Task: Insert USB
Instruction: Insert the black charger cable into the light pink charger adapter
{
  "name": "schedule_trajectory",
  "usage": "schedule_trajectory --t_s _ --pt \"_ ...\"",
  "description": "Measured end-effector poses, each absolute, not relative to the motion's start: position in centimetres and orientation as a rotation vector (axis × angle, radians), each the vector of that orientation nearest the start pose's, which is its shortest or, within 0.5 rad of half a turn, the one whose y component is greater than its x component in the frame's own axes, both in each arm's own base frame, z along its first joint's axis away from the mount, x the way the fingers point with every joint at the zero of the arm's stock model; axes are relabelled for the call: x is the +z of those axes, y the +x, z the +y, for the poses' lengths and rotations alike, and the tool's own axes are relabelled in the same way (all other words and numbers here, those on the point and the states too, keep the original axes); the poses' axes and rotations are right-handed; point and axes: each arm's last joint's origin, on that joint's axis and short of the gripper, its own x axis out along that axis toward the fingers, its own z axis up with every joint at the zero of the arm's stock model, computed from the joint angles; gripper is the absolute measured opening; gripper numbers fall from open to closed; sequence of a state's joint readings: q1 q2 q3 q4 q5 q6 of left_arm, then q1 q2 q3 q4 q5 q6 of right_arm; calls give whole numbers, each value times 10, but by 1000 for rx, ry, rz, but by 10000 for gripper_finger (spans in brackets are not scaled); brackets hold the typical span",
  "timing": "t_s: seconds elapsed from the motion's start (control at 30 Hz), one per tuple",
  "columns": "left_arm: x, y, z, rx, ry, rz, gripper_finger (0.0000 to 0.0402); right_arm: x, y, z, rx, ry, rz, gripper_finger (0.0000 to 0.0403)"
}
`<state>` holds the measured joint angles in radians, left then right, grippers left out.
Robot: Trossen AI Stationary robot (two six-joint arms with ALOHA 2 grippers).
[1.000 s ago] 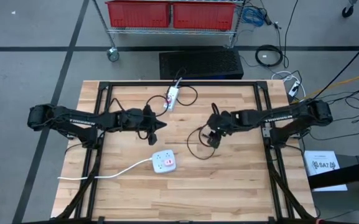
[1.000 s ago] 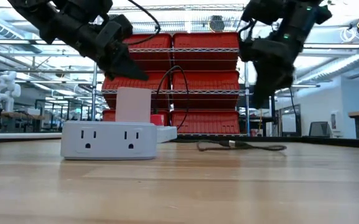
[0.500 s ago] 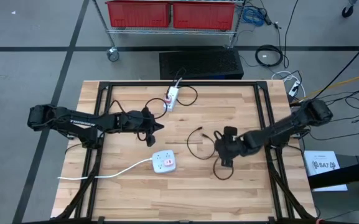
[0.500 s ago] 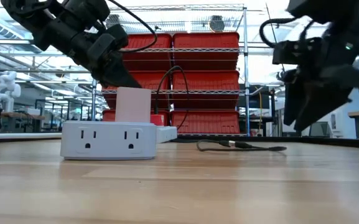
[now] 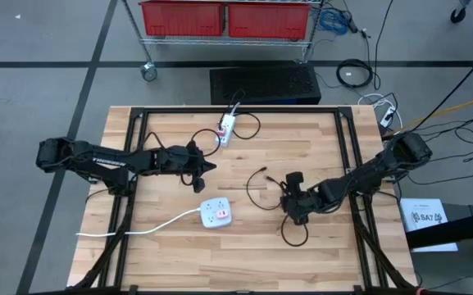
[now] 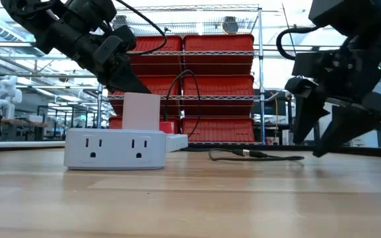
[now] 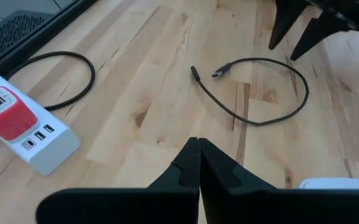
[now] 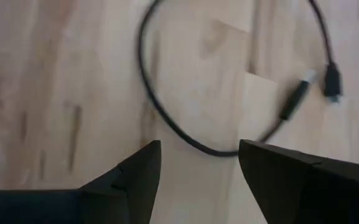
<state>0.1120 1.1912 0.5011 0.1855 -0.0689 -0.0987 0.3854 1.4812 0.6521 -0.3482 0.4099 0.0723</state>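
A thin black USB cable (image 5: pixel 251 190) lies in a loose loop on the wooden table, its two plug ends (image 7: pixel 207 73) close together. My right gripper (image 5: pixel 288 205) hangs open, fingers pointing steeply down, low over the loop's near right part (image 8: pixel 167 118); its fingers touch nothing. My left gripper (image 5: pixel 211 166) is shut and empty, held above the table left of the cable. A white power strip with a red USB block (image 7: pixel 17 118) lies at the far middle. A second white strip (image 5: pixel 217 213) carrying a pale cube (image 6: pixel 141 111) lies nearer the front.
The nearer strip's white cord (image 5: pixel 138 228) runs off toward the left edge. A black cord (image 7: pixel 73 68) curls by the far strip. A black frame (image 5: pixel 138 115) borders the table. Red bins on a wire rack (image 5: pixel 224 18) stand beyond the far edge.
My right gripper has swung from above the cable's far right side toward the table's near edge and come down low, rolling about its own axis as it went. The cable has stayed where it lay. My left gripper has sunk slightly and stayed shut.
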Motion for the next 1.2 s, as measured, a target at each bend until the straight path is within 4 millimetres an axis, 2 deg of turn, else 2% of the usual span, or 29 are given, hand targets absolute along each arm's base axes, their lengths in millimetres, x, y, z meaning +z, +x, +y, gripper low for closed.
schedule_trajectory --t_s 0.3,0.43,0.57,0.77,0.93,1.2 --pt "192 232 28 203 -108 495 2 125 241 83 -13 -486 1060 204" --pt "192 232 28 210 -106 495 2 122 244 82 -19 -481 1062 186" --pt "192 232 29 220 -104 495 2 122 246 80 -22 -458 1047 133" --pt "194 233 29 225 -127 468 2 125 252 71 -115 -351 1039 15" --pt "197 235 29 222 -127 435 2 140 267 67 -169 -257 981 5" --pt "210 239 29 206 -81 302 2 194 295 61 -112 -49 819 2"
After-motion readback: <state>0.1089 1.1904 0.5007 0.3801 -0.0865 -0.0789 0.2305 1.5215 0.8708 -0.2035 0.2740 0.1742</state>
